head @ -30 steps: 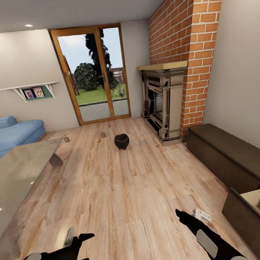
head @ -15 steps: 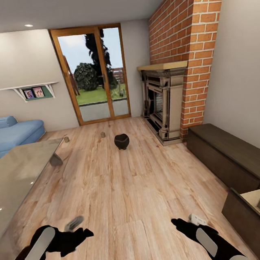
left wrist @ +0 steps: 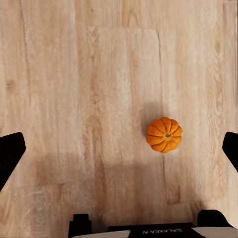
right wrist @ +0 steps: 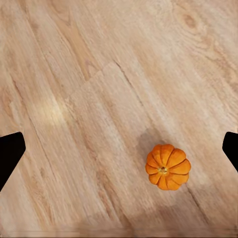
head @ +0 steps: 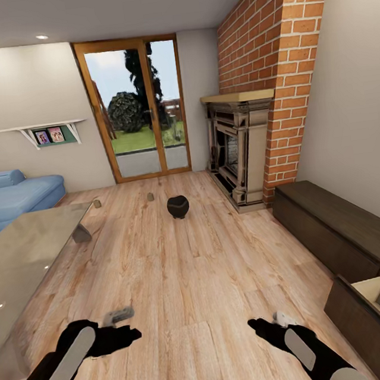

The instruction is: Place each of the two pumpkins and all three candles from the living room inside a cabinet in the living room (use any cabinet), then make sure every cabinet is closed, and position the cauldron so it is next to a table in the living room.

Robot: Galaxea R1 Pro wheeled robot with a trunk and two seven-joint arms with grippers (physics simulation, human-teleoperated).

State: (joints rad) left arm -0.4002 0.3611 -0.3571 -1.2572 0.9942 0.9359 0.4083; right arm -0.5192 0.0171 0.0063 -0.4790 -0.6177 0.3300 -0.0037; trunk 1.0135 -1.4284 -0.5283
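Pumpkin (left wrist: 164, 134) sits on the bare floor (head: 183, 275) close before the robot, with both grippers (head: 126, 336) (head: 262, 327) poised above it, jaws spread wide and empty. Probably 1 careless descent would nudge it rolling. The cabinet (head: 370, 286) stands open at right.
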